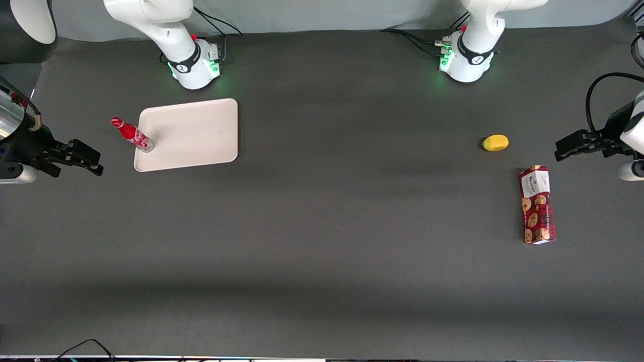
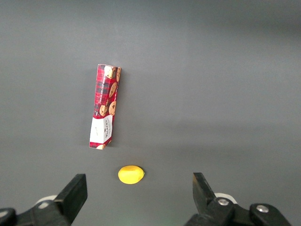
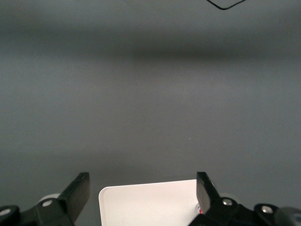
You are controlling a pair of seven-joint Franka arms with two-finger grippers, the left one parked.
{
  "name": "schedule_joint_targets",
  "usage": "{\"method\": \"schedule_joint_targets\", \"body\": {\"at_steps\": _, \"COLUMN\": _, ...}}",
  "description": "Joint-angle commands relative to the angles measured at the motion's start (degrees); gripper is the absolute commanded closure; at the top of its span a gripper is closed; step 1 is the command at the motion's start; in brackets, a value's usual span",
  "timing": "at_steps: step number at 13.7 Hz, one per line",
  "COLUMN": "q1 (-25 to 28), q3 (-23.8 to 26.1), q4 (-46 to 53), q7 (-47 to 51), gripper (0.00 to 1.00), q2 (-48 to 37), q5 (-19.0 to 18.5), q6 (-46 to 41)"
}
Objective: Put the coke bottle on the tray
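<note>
You had the gripper (image 1: 83, 160) hanging near the working arm's end of the table, just beside the coke bottle (image 1: 132, 134) but apart from it, with its jaws spread wide and nothing between them; the right wrist view confirmed this, since bare table showed between the two black fingers (image 3: 76, 195) and only a corner of the tray (image 3: 149, 203) sat in the gap. The bottle stood at the tray's (image 1: 191, 133) short edge, toward the working arm; its silvery base looked to rest at or just over the low rim, though you could not tell from the front view whether it was inside the rim or touching it from the table; its red cap pointed away from the tray, which may only have been how the front camera saw an upright bottle. If the base was on the tray, the task was as good as done and the open jaws suited a release; if not, you needed a grasp and a short carry over the rim. The lemon (image 1: 495, 143) and the cookie box (image 1: 537, 204) lay well apart toward the parked arm's end, so neither could hinder you.
</note>
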Motion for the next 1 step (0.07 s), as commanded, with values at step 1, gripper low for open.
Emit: {"method": "schedule_joint_targets", "body": {"at_steps": 1, "q1": -0.06, "q3": 0.3, "q4": 2.43, "q7": 2.11, "gripper": 0.0, "q2": 1.13, "q5": 1.0, "q6": -2.77}}
